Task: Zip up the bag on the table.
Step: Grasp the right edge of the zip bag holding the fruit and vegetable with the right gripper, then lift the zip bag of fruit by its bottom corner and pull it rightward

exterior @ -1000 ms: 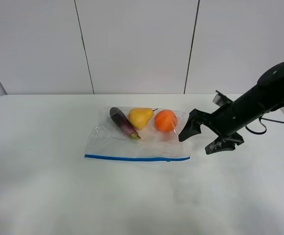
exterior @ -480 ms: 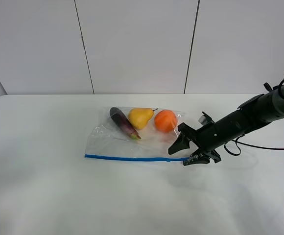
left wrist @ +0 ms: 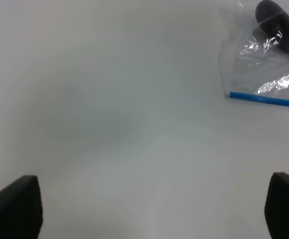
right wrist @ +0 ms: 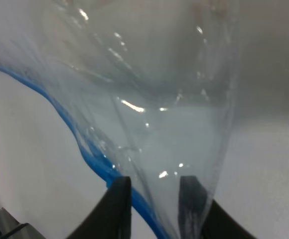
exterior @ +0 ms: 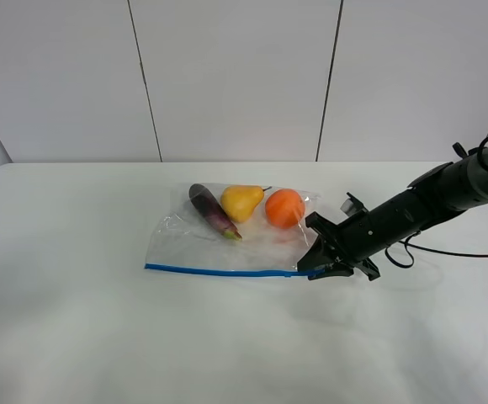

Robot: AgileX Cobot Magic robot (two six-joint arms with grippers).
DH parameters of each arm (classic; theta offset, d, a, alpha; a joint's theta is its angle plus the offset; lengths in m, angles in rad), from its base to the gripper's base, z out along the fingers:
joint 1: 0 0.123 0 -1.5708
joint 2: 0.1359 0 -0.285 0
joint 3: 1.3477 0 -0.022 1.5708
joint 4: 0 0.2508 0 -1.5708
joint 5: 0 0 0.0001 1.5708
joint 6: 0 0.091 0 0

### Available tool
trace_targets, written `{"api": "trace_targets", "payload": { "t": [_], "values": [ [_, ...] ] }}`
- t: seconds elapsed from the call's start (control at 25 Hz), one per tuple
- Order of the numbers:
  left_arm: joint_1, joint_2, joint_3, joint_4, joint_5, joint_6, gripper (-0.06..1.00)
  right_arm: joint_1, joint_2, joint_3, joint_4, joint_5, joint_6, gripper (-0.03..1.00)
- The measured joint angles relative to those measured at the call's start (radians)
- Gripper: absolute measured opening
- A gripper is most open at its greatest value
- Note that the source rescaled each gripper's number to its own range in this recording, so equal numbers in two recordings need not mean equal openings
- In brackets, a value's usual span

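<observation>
The clear bag (exterior: 244,240) lies on the white table (exterior: 84,337), its blue zipper strip (exterior: 219,272) along the near edge. A purple eggplant (exterior: 210,210), a yellow pear (exterior: 241,202) and an orange (exterior: 284,207) show through it. My right gripper (exterior: 315,268) sits low at the bag's right end and is still closing around the plastic at the zipper's end. The right wrist view shows the crinkled bag (right wrist: 154,114) and blue strip (right wrist: 74,132) between the fingers (right wrist: 119,204). My left gripper (left wrist: 149,206) is open and empty, well left of the bag (left wrist: 264,74).
The right arm (exterior: 429,202) stretches low over the table from the right edge, with a cable trailing beside it. A white panelled wall (exterior: 236,76) stands behind the table. The left arm is out of the exterior view.
My right gripper came down and left from above the table to the bag's right end, then began closing its wide-open jaws on the corner by the zipper. The bag has barely shifted.
</observation>
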Motion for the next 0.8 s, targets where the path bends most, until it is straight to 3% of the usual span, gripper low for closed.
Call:
{"api": "trace_targets", "payload": {
  "t": [0.16,0.36,0.64,0.8],
  "values": [
    [0.0,0.0,0.0,0.0,0.0,0.0,1.0,0.0,0.0,0.0,-0.016,0.0,0.0,0.27],
    [0.0,0.0,0.0,0.0,0.0,0.0,1.0,0.0,0.0,0.0,-0.026,0.0,0.0,0.13],
    [0.0,0.0,0.0,0.0,0.0,0.0,1.0,0.0,0.0,0.0,-0.027,0.0,-0.014,0.02],
    [0.0,0.0,0.0,0.0,0.0,0.0,1.0,0.0,0.0,0.0,-0.027,0.0,-0.017,0.0]
  ]
}}
